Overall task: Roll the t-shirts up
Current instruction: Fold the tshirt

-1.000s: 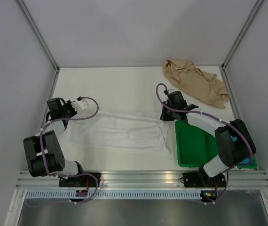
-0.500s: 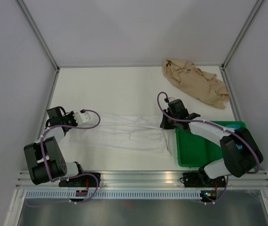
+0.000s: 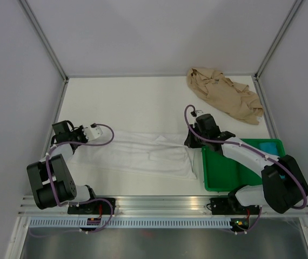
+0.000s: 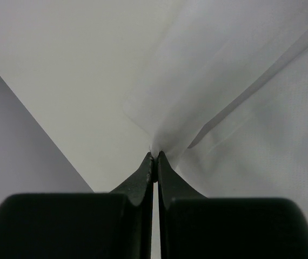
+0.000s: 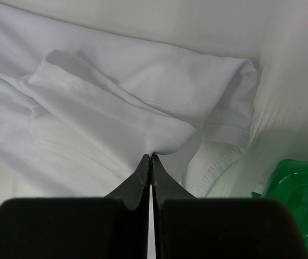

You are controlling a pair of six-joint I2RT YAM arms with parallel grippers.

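Two t-shirts share our table (image 3: 132,102): the white t-shirt (image 3: 143,154) lies flat at the near side, the tan t-shirt (image 3: 224,94) crumpled at the far right. Our left gripper (image 4: 154,155) pinches the white one's left edge, and our right gripper (image 5: 152,156) pinches a fold at its right end, beside the green tray (image 3: 221,172).

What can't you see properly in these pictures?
- Top view: the right arm covers part of the tray and the white shirt's right end.
- Top view: a blue patch at the tray's far corner is too small to name.
- Left wrist view: the white shirt runs off the edges; only the fold in the left gripper shows.
- Tan shirt: crumpled, its own folds hide its shape.
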